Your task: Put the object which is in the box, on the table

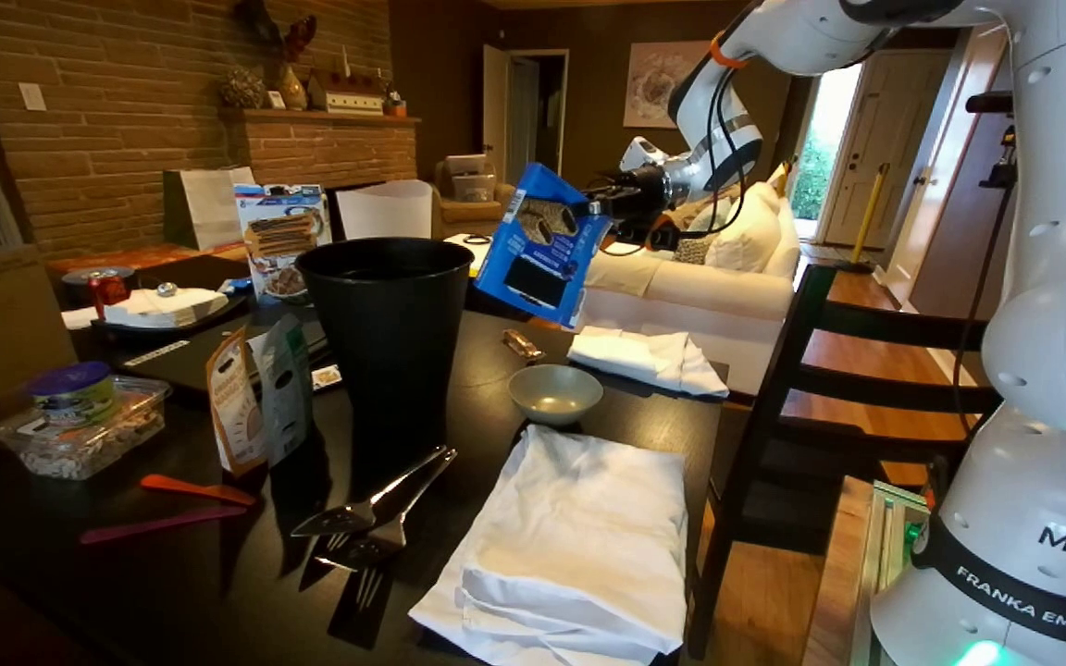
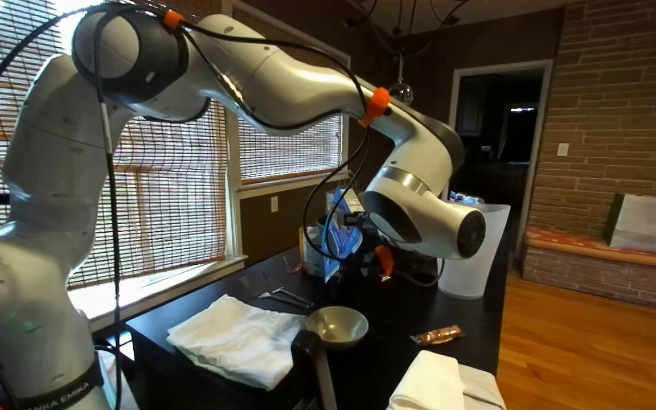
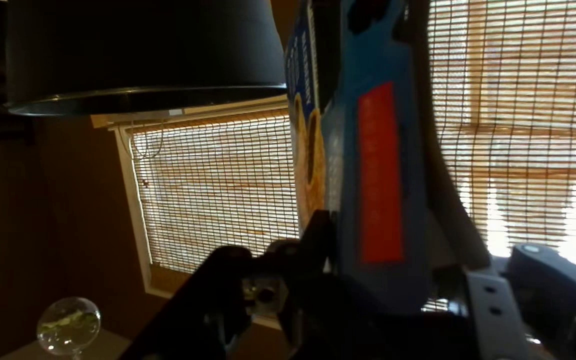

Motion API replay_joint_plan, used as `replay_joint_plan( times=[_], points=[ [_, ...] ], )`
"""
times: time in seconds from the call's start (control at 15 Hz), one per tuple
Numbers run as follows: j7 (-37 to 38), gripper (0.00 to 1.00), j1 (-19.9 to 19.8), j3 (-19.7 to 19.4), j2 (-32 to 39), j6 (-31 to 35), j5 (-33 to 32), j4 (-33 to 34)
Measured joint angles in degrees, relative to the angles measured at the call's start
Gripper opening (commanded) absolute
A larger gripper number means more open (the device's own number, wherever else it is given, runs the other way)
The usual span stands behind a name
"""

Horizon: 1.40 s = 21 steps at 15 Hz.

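The box (image 1: 544, 248) is bright blue with printed pictures and text, and it hangs tilted in the air over the dark table (image 1: 172, 601). My gripper (image 1: 600, 209) is shut on its upper edge. In an exterior view the box (image 2: 342, 233) is partly covered by the arm and cables, with the gripper (image 2: 357, 221) beside it. The wrist view shows the narrow side of the box (image 3: 380, 175), with a red label, between the fingers of the gripper (image 3: 390, 255). The object inside the box is hidden.
A tall black bin (image 1: 385, 314) stands beside the box. Below are a bowl (image 1: 556, 393), a wrapped bar (image 1: 522, 345) and a white cloth (image 1: 579, 536). Serving utensils (image 1: 394, 518) and two upright pouches (image 1: 283, 388) are nearer the left. A white bin (image 2: 470, 256) stands near the table's edge.
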Motion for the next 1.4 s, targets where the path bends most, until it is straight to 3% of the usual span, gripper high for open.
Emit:
replay_joint_plan(
  times=[1.2, 1.27, 1.4],
  points=[
    [3.1, 0.09, -1.3, -1.5, 0.21, -3.19, 5.14, -1.86],
    [3.1, 0.34, -1.34, -1.63, 0.21, -3.2, 5.14, -1.88],
    [3.04, 0.34, -1.34, -1.84, 0.21, -3.16, 5.14, -1.88]
  ],
)
